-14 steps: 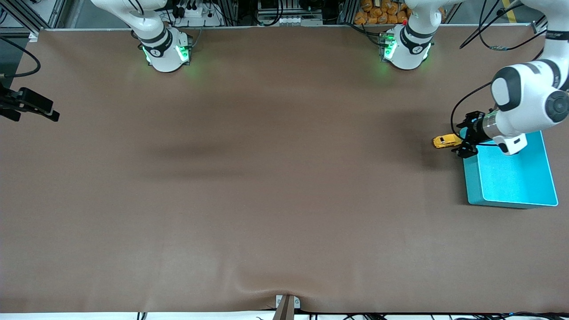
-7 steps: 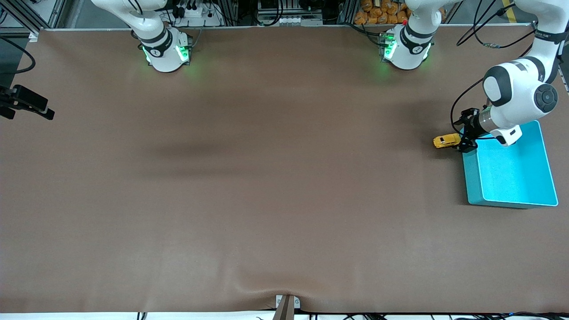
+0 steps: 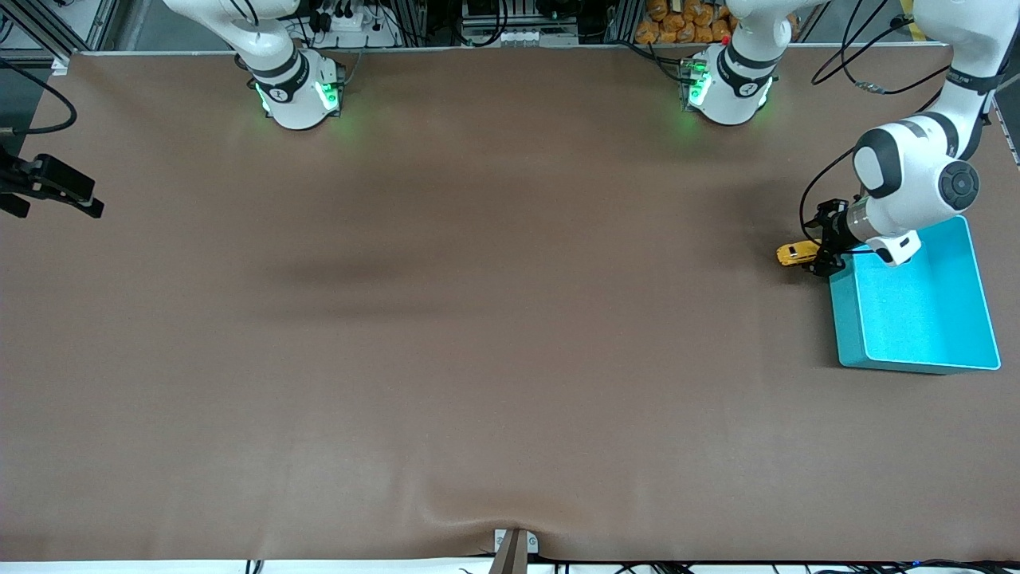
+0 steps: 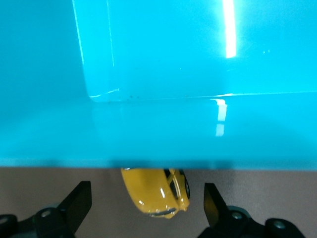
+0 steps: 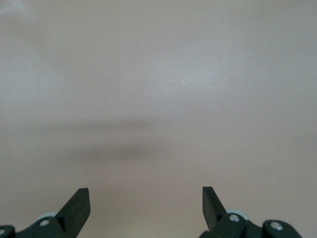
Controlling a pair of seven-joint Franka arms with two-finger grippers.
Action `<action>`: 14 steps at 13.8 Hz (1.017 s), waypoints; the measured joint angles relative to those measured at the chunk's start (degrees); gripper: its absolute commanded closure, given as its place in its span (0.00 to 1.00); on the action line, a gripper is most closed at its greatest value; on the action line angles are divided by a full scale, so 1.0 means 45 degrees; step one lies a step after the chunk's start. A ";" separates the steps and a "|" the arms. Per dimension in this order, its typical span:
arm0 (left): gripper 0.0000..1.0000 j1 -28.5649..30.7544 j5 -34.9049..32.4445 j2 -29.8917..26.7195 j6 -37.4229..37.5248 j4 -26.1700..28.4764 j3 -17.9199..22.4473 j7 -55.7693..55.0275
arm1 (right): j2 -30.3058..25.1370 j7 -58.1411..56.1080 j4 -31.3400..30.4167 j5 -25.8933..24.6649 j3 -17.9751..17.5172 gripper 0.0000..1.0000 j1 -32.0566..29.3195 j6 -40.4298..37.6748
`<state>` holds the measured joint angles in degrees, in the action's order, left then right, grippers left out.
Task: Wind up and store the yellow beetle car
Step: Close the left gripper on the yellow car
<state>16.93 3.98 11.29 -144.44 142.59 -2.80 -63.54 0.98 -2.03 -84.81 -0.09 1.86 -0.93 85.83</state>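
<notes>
Since a second ago the left arm is coming down toward the car, its big white joint still sitting just off the turquoise bin [image 3: 916,319], while the right arm is waiting as before at its own end of the table. Going across the front view, the right gripper [image 3: 56,187] is hovering at the table's edge with its fingers spread wide and nothing between them, only bare brown table [image 5: 158,99] showing under it in the right wrist view. Well apart from it, toward the left arm's end, the yellow beetle car [image 3: 797,253] is sitting on the table just where it was, just beside the bin's corner. The left gripper [image 3: 825,243] is hanging low right at the car, released and gripping nothing. In the left wrist view the car [image 4: 157,192] is lying between the two dark fingertips [image 4: 79,201], clear of both, its other end tucked out of sight below the bin's turquoise wall [image 4: 158,139].
</notes>
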 measured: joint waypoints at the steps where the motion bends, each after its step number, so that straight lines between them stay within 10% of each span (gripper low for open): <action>1: 0.23 0.0000 0.0000 0.0129 -0.0111 0.0000 0.0000 0.0000 | 0.0001 0.0004 -0.0013 -0.0004 0.0005 0.00 -0.0030 0.0000; 2: 0.67 0.0000 0.0000 0.0241 -0.0181 -0.0001 0.0000 -0.0014 | 0.0001 0.0004 -0.0036 -0.0006 0.0009 0.00 -0.0066 0.0001; 3: 0.85 0.0001 0.0000 0.0327 -0.0255 -0.0002 0.0004 -0.0120 | 0.0001 0.0004 -0.0046 -0.0008 0.0009 0.00 -0.0089 0.0001; 6: 1.00 0.0056 0.0001 0.0438 -0.0375 -0.0021 0.0026 -0.0625 | 0.0000 0.0004 -0.0048 -0.0009 0.0008 0.00 -0.0117 0.0001; 14: 1.00 0.0018 0.0002 0.0308 -0.0433 -0.0285 -0.0980 -0.1310 | 0.0001 0.0004 -0.0097 -0.0009 0.0008 0.00 -0.0181 -0.0004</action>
<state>17.01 3.98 12.68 -146.39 141.30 -7.21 -69.43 0.98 -2.01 -85.25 -0.13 1.90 -1.75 85.81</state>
